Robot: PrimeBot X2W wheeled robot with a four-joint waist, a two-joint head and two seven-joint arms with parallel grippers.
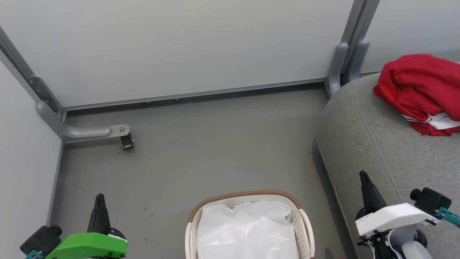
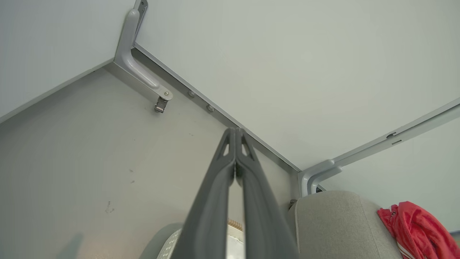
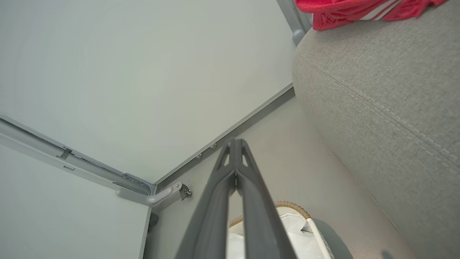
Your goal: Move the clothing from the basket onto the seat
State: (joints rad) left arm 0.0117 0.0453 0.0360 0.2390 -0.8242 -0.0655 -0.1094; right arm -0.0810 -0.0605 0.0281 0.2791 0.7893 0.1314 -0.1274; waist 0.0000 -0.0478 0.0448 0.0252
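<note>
Red clothing [image 1: 418, 91] with white stripes lies bunched on the grey seat [image 1: 373, 144] at the far right; it also shows as clothing [image 2: 418, 230] and clothing [image 3: 359, 10] in the wrist views. The basket [image 1: 248, 196], white with a brown rim, stands on the floor at bottom centre and holds a plain white sheet [image 1: 248, 230]. My left gripper [image 1: 99, 197] is shut and empty at the lower left, over the floor. My right gripper [image 1: 363, 174] is shut and empty at the lower right, over the seat's front edge. The wrist views show each pair of fingers [image 2: 235, 131] [image 3: 235, 141] pressed together.
Grey wall panels close off the far side and the left. A metal foot with a small caster wheel juts out of the left corner onto the floor. A grey post [image 1: 345, 61] stands behind the seat. Bare floor [image 1: 215, 151] lies between basket and wall.
</note>
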